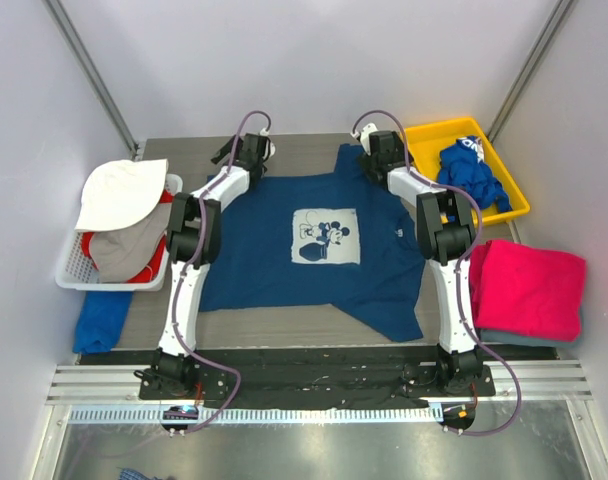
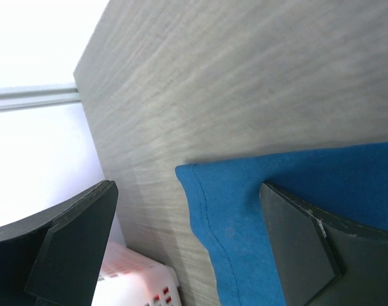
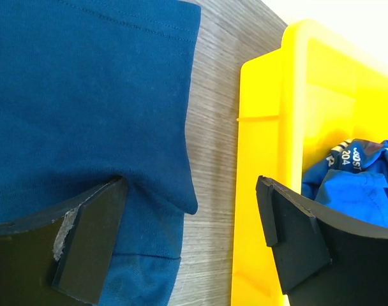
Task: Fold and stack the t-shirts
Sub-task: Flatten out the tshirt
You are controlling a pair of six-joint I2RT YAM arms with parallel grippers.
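A navy t-shirt (image 1: 326, 236) with a white cartoon-mouse print lies spread flat on the table, print up. My left gripper (image 1: 246, 150) stands open over the far left corner of its bottom hem. In the left wrist view the shirt's hemmed corner (image 2: 245, 210) lies between the spread fingers of the left gripper (image 2: 187, 220). My right gripper (image 1: 379, 150) is open at the far right sleeve, and its wrist view shows the navy cloth (image 3: 85, 95) under one finger of the right gripper (image 3: 189, 210). A magenta-pink t-shirt (image 1: 529, 288) lies folded at the right. A royal-blue t-shirt (image 1: 472, 175) with white lettering (image 3: 350, 156) sits crumpled in a yellow tray.
The yellow tray (image 1: 514, 205) stands at the back right, its wall (image 3: 264, 159) close beside my right fingers. A white basket (image 1: 74, 268) with hats sits at the left, its corner (image 2: 133, 280) near my left gripper. A blue cloth (image 1: 102, 318) lies below the basket.
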